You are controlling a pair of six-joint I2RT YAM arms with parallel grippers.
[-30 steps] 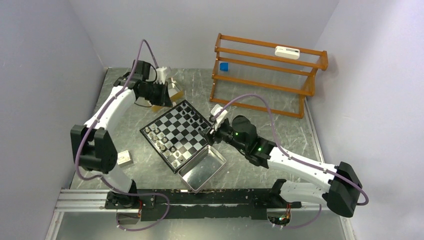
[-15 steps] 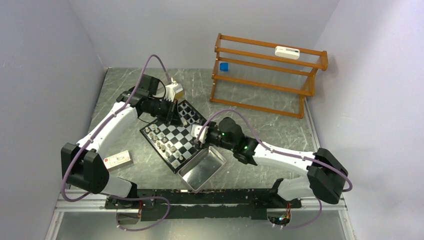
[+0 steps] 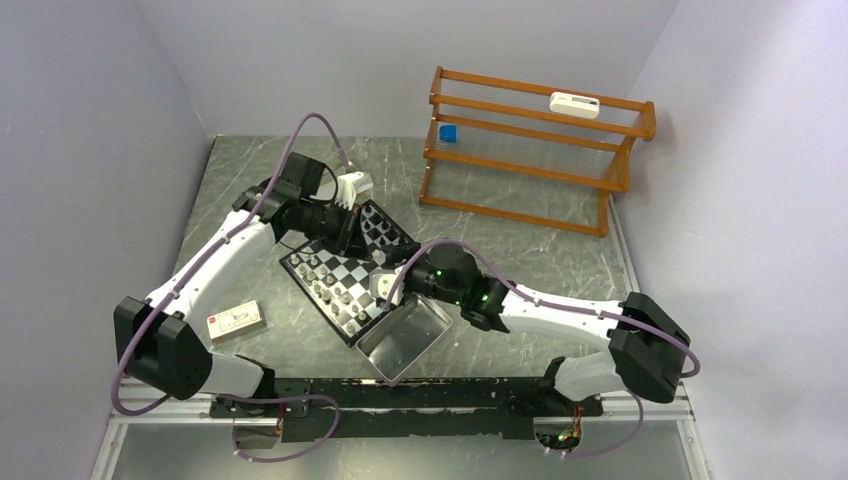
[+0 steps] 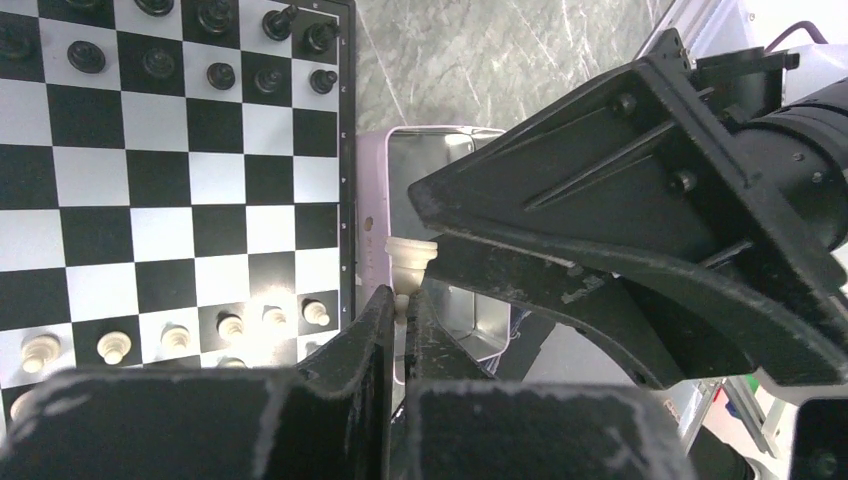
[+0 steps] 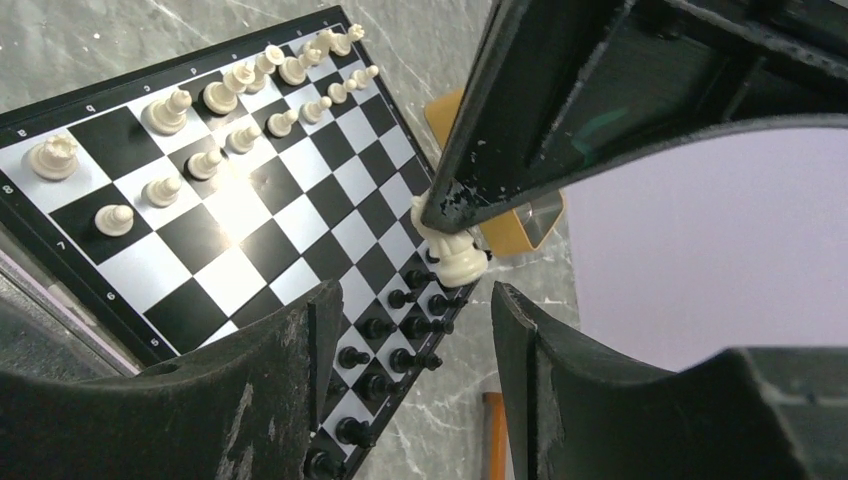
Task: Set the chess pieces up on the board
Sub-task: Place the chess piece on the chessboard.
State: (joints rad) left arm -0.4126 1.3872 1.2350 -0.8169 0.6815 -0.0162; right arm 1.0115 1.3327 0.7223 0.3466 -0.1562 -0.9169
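The board (image 3: pixel 345 266) lies tilted mid-table, with black chess pieces (image 4: pixel 220 75) on its far rows and white ones (image 5: pixel 230 100) on its near rows. My left gripper (image 4: pixel 402 297) is shut on the top of a white piece (image 4: pixel 410 257), which hangs base-out over the board's right edge. The same white piece (image 5: pixel 455 255) shows in the right wrist view, pinched in the left gripper's fingertips (image 5: pixel 450 205). My right gripper (image 5: pixel 410 320) stands open just in front of that piece, with nothing between its fingers (image 4: pixel 600 200). Seen from above, both grippers meet over the board's right side.
A shiny metal tray (image 3: pixel 405 335) sits against the board's near-right edge. A gold box (image 5: pixel 520 215) lies beyond the board's far corner. A wooden rack (image 3: pixel 530 150) with a blue cube (image 3: pixel 448 133) stands at the back right. A small white box (image 3: pixel 235 318) lies near left.
My left arm swung from the gold box at the back left over the board with the white piece. My right arm slid left along the board toward it, jaws slightly narrower.
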